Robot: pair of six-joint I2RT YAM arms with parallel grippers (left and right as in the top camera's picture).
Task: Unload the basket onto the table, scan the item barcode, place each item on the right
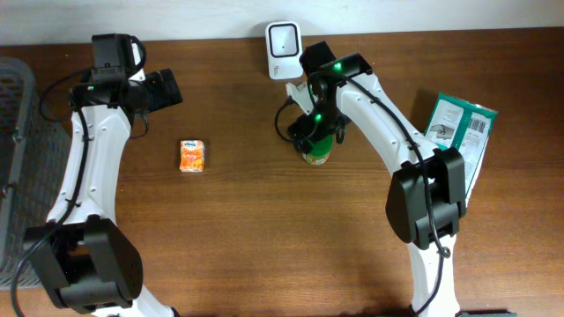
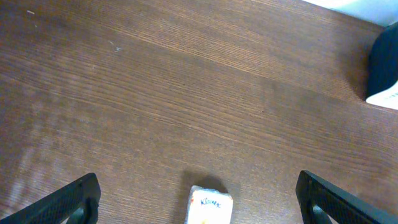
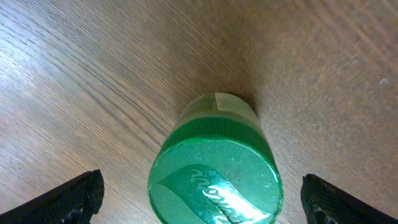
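Note:
A small jar with a green lid [image 3: 214, 180] stands upright on the wooden table, also seen from above [image 1: 317, 155]. My right gripper [image 3: 202, 186] hovers right over it [image 1: 315, 132], open, with its fingers [image 3: 74, 198] wide on either side and not touching the jar. A white barcode scanner [image 1: 282, 50] stands at the table's back edge, just behind the jar. A small orange-and-white tissue pack [image 1: 192, 156] lies flat left of the middle. My left gripper [image 1: 166, 89] is open and empty above the table behind the pack, whose top end [image 2: 210, 206] shows between its fingers [image 2: 69, 202].
A green and white bag [image 1: 462, 132] with a barcode lies at the right side. A grey wire basket [image 1: 12, 132] stands at the left edge. A dark object [image 2: 382, 68] shows at the left wrist view's right edge.

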